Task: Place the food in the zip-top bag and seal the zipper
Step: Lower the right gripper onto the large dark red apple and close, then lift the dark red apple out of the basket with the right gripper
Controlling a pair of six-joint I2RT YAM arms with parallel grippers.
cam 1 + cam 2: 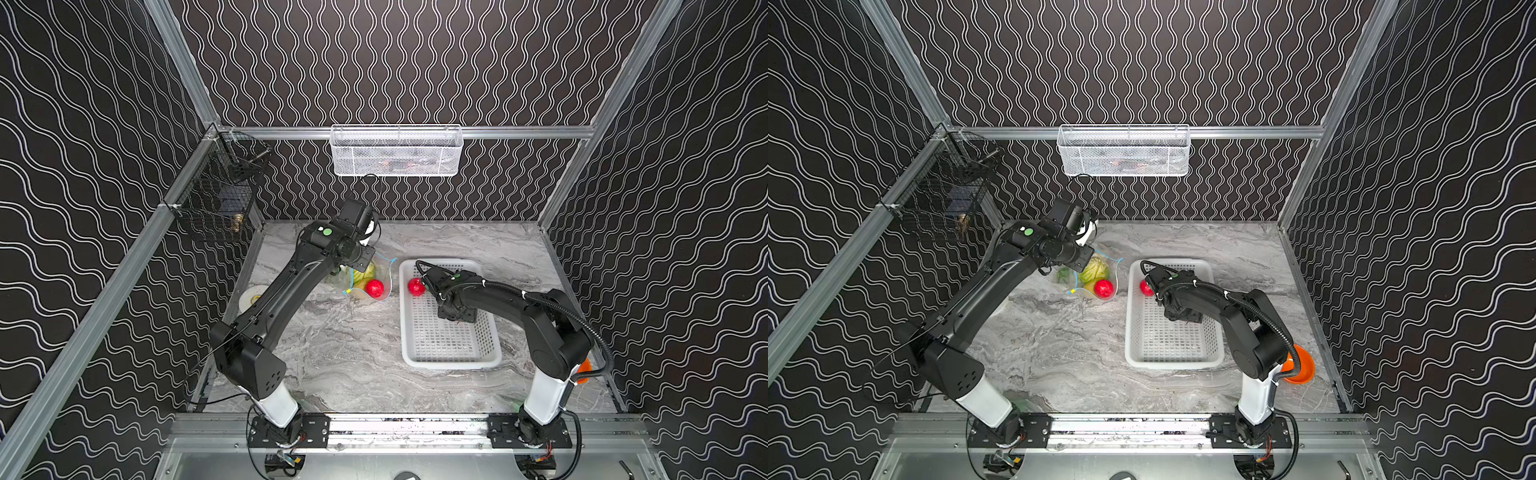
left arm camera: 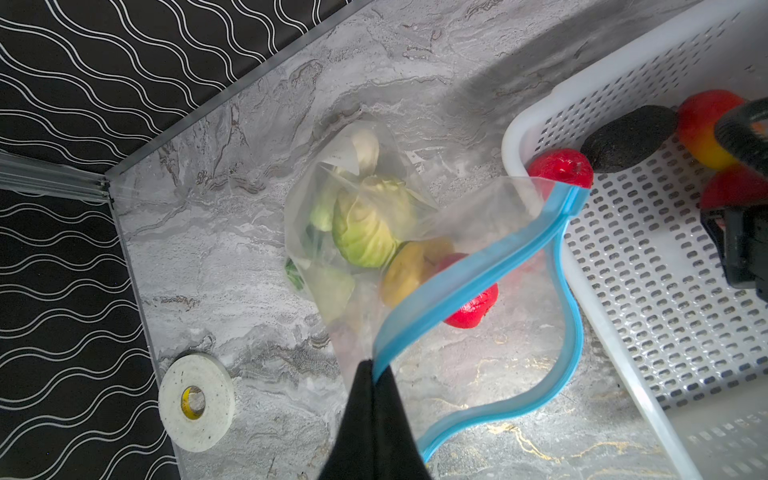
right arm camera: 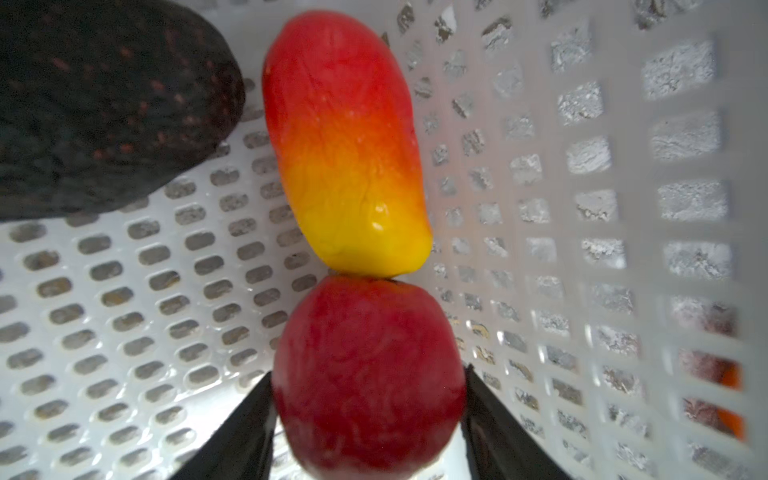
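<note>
Red fruit point(image 2: 471, 309) numbers three; cabbage point(image 2: 365, 232), radish point(image 2: 368, 151), yellow piece point(image 2: 403, 276), dark item point(image 2: 627, 137) and red-yellow piece point(image 3: 345, 145) number one each. There is one bag point(image 2: 490, 208), one white basket point(image 1: 451, 362), one tape roll point(image 2: 208, 419), one orange bowl point(image 1: 1304, 370), and two wire baskets point(image 1: 395, 158).

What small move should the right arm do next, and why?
Probably close the right pincer firmly on the red fruit: its fingers flank it in the basket, grip uncertain, while the left pincer holds the zip-top bag open.
</note>
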